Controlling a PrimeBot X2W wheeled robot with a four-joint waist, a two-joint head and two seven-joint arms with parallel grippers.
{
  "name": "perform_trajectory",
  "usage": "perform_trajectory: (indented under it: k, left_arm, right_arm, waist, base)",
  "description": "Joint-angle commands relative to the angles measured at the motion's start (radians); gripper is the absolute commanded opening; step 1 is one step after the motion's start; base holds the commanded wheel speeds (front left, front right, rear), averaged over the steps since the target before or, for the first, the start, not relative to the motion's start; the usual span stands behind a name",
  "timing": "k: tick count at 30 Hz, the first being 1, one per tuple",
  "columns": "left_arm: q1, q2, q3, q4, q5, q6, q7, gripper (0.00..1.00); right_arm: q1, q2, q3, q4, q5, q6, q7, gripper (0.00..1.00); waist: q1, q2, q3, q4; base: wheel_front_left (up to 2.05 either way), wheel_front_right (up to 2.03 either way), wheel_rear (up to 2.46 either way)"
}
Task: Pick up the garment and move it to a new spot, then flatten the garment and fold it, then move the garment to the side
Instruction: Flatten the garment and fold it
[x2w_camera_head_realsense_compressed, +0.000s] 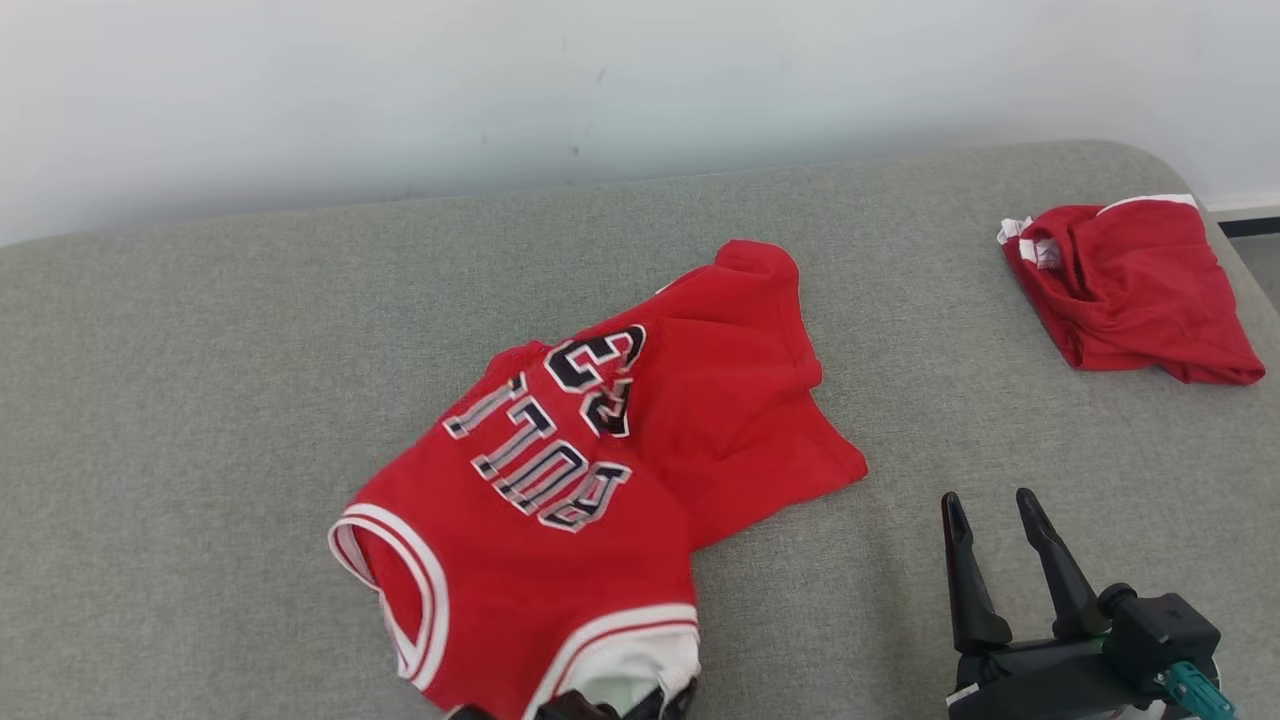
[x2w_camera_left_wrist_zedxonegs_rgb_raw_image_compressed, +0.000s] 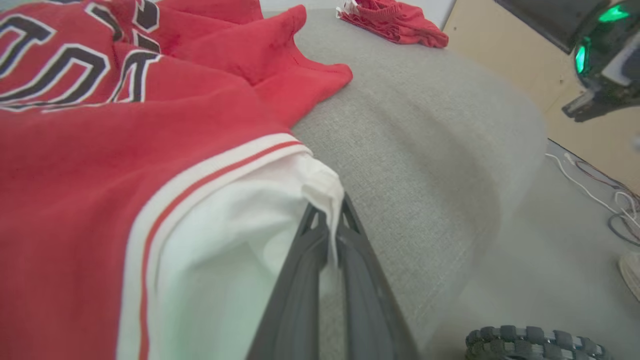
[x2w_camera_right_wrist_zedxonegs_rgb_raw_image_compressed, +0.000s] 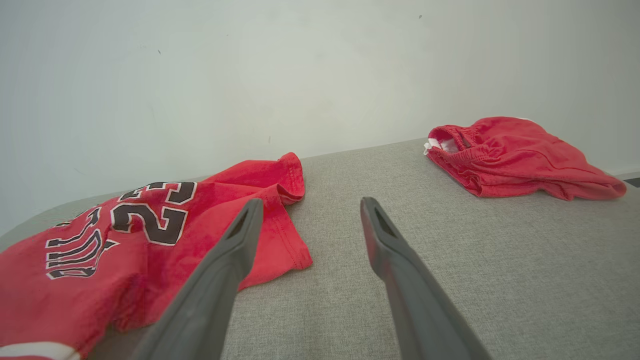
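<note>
My left jaws are closed on the red jersey (x2w_camera_head_realsense_compressed: 600, 470). The two fingers (x2w_camera_left_wrist_zedxonegs_rgb_raw_image_compressed: 297, 290) press together with a fold of its white lining (x2w_camera_left_wrist_zedxonegs_rgb_raw_image_compressed: 325, 190) pinched between the tips, just where the striped trim (x2w_camera_left_wrist_zedxonegs_rgb_raw_image_compressed: 220, 160) ends. I judge that bound edge a sound place to hold, since a stitched hem is less likely to slip out than loose cloth.

The rest of the jersey spreads away ahead and to the left of these jaws. It lies rumpled on the grey padded surface (x2w_camera_head_realsense_compressed: 200, 350), lettering up, with one panel folded over itself. As far as I can tell only the held edge is lifted so far, so I take the step in hand to be the pick-up that starts the move to a new spot.

My right jaws stand wide apart and hold nothing, their fingers (x2w_camera_head_realsense_compressed: 968, 590) over bare surface. The jersey's nearest corner lies ahead and to their left, near but not touching. I reckon they wait open there so they can take a second corner, because one pinch alone would let the cloth hang and drag.

A second red garment (x2w_camera_head_realsense_compressed: 1130, 290), bunched up, sits well ahead and to the right of the right jaws, well apart from the jersey. That leaves open surface between the two for spreading and folding.
</note>
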Motion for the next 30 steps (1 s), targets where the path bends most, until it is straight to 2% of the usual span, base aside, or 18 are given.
perform_trajectory:
  k: [1,2,10,18,21,26,30]
  left_arm:
    - [0.001,0.001,-0.008,0.008,-0.006,0.002,-0.005,0.42]
    - [-0.005,-0.001,-0.012,0.014,-0.015,0.002,-0.016,1.00]
    - [-0.048,0.012,0.037,-0.011,-0.046,0.021,-0.111,1.00]
    - [-0.041,0.078,0.193,-0.037,-0.099,0.104,-0.145,1.00]
    - [-0.030,0.104,0.236,-0.023,-0.113,0.122,-0.148,1.00]
    - [-0.020,0.128,0.263,0.020,-0.134,0.129,-0.145,1.00]
    - [-0.013,0.120,0.257,0.064,-0.149,0.119,-0.144,1.00]
  right_arm:
    - [0.009,-0.004,-0.002,0.001,0.008,-0.003,-0.005,1.00]
    - [0.010,-0.006,-0.005,0.001,0.009,-0.003,-0.005,1.00]
    - [0.014,-0.006,-0.019,0.001,0.006,-0.003,-0.005,1.00]
    - [0.017,-0.001,-0.010,0.008,0.010,-0.003,-0.005,1.00]
    - [0.018,-0.004,-0.009,0.010,0.011,-0.003,-0.005,1.00]
    - [0.014,-0.008,-0.008,0.012,0.010,-0.003,-0.005,1.00]
    - [0.012,-0.011,-0.008,0.010,0.011,-0.003,-0.005,1.00]
  waist:
    - [0.0001,-0.0001,0.001,0.001]
    - [0.0001,-0.0001,0.000,0.002]
    - [0.0001,-0.0001,-0.005,0.044]
    - [0.0001,-0.0001,-0.018,0.056]
    - [0.0001,-0.0001,-0.020,0.054]
    - [0.0001,-0.0001,-0.019,0.048]
    - [0.0001,-0.0001,-0.012,0.043]
  base:
    - [0.00,0.00,0.00]
    - [0.00,0.00,0.00]
    - [0.00,0.00,0.00]
    - [0.00,0.00,0.00]
    - [0.00,0.00,0.00]
    - [0.00,0.00,0.00]
    - [0.00,0.00,0.00]
